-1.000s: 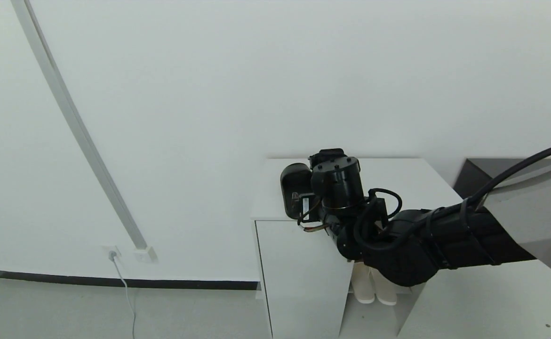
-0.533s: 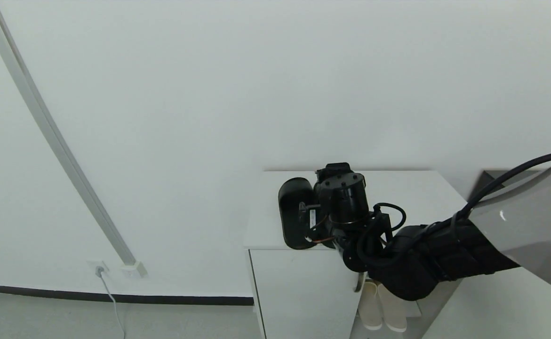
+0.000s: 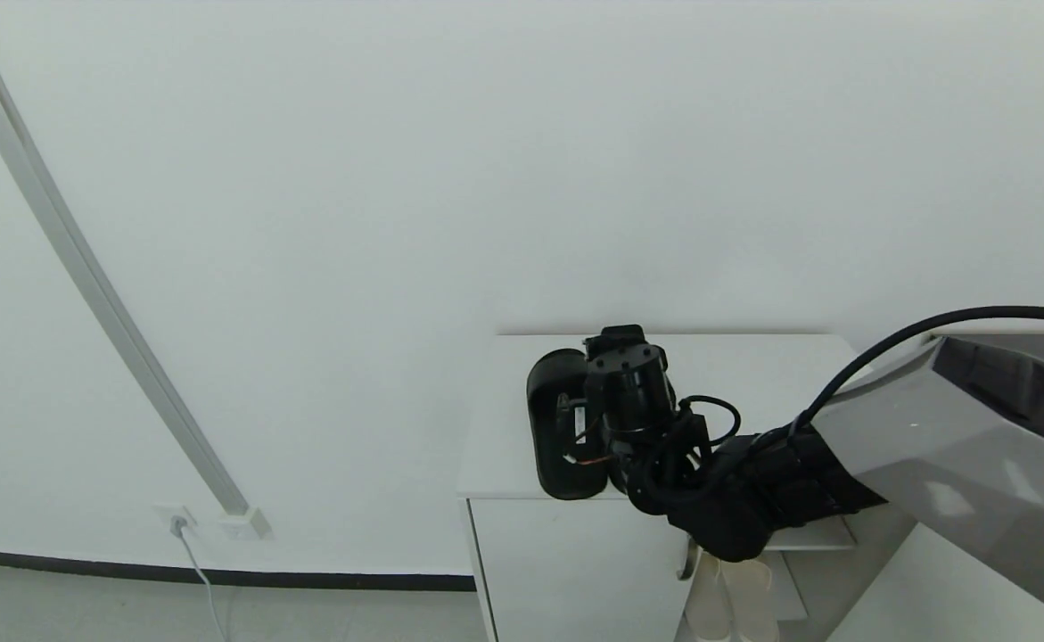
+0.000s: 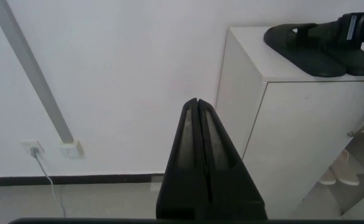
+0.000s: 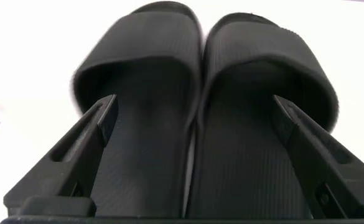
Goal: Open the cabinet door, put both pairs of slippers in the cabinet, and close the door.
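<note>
A pair of black slippers (image 3: 562, 446) lies side by side on top of the white cabinet (image 3: 753, 366), near its front left corner. My right gripper (image 5: 194, 118) is open, with one finger over each of the black slippers (image 5: 200, 74). A white pair of slippers (image 3: 727, 597) stands on a low shelf inside the cabinet, behind the open right door (image 3: 914, 597). My left gripper (image 4: 197, 102) hangs shut and empty out in front of the cabinet (image 4: 294, 124), well to its left. From there the black slippers (image 4: 306, 46) and the right gripper (image 4: 356, 28) show on the cabinet top.
The cabinet's left door (image 3: 566, 571) is closed. A white wall rises behind the cabinet, with a slanted cable duct (image 3: 85, 267) and a socket with a plugged cord (image 3: 174, 522) at lower left. Bare floor lies left of the cabinet.
The head camera has shifted, so the whole picture moved. The right gripper stays at the black slippers on the cabinet top; the slippers keep their place.
</note>
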Tool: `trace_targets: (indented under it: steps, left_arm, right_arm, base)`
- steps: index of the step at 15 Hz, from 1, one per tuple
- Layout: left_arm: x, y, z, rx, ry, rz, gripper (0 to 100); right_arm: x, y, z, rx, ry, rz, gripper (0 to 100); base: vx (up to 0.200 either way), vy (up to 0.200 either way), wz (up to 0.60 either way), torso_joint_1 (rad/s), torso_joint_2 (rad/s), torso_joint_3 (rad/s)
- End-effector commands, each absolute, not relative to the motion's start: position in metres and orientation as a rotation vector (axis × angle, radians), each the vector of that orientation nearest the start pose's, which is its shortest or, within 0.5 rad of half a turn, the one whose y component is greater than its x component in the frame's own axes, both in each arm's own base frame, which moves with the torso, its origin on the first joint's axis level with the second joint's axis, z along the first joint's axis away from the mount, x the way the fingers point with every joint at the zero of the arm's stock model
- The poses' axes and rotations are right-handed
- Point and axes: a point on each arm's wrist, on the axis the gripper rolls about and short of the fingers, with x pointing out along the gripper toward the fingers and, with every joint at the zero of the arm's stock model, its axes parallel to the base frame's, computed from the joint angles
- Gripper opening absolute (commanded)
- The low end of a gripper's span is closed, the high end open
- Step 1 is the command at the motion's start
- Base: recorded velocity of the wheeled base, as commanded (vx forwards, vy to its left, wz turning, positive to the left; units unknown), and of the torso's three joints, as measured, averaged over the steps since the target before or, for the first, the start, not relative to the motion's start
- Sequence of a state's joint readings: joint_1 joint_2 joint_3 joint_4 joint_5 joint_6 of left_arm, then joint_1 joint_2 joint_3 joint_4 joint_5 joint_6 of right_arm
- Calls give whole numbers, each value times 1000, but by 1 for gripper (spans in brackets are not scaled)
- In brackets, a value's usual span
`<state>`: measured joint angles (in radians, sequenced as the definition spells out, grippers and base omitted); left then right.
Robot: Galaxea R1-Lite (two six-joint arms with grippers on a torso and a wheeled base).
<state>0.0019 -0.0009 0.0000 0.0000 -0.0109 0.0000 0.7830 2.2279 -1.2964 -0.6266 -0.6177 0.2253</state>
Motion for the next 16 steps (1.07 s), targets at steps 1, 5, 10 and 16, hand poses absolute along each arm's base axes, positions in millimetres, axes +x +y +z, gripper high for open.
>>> trace_targets:
  steps: [1,5,10,16]
  left_arm:
    - [-23,0,75,0,0,-8,0]
    - [-23,0,75,0,0,-8,0]
    - [-23,0,75,0,0,-8,0]
    - [-23,0,75,-2,0,-8,0]
  right_arm:
    - [331,308,100,18,260,133,100]
    - [352,309,91,30,247,109,100]
    - [377,310,84,16,219,83,100]
    - [378,311,82,17,218,81,0]
  base:
    - [0,0,0,0,0,0]
    - [0,0,0,0,0,0]
    - [0,0,0,0,0,0]
    - [0,0,0,0,0,0]
